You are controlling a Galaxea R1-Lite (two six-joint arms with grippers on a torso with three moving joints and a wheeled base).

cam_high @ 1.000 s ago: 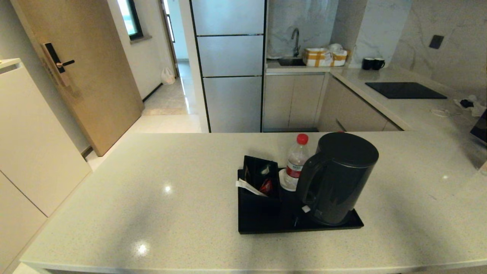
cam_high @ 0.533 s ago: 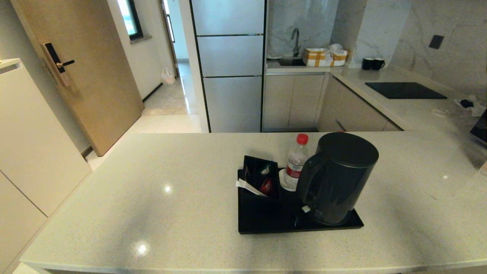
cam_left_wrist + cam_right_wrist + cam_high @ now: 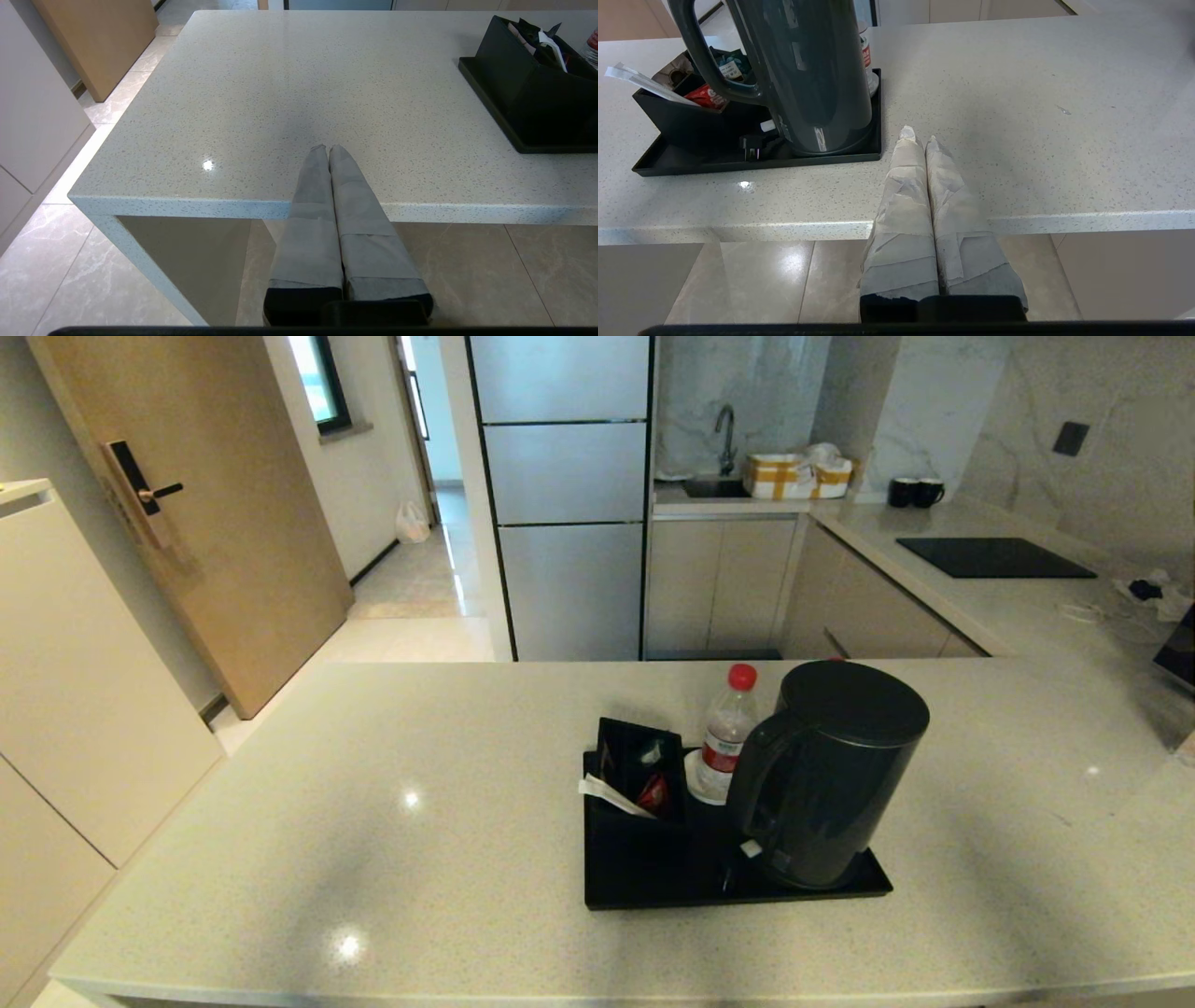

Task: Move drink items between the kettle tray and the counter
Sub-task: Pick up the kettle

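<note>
- Kettle (image 3: 829,773) stands on the kettle tray (image 3: 653,882), one water bottle (image 3: 725,735) behind it; nothing moved to the worktop (image 3: 373,821) yet.
- Left end effector (image 3: 325,150) and right end effector (image 3: 919,136) hang clenched, empty, at the worktop's near edge.

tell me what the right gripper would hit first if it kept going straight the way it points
Probably nothing soon: the shut right gripper points across bare counter, passing right of the kettle tray and kettle; depth is unclear.

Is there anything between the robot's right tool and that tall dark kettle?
Nothing visible: only bare beige speckled stone counter lies between the shut right tool and the tall dark grey kettle on its flat black tray.
</note>
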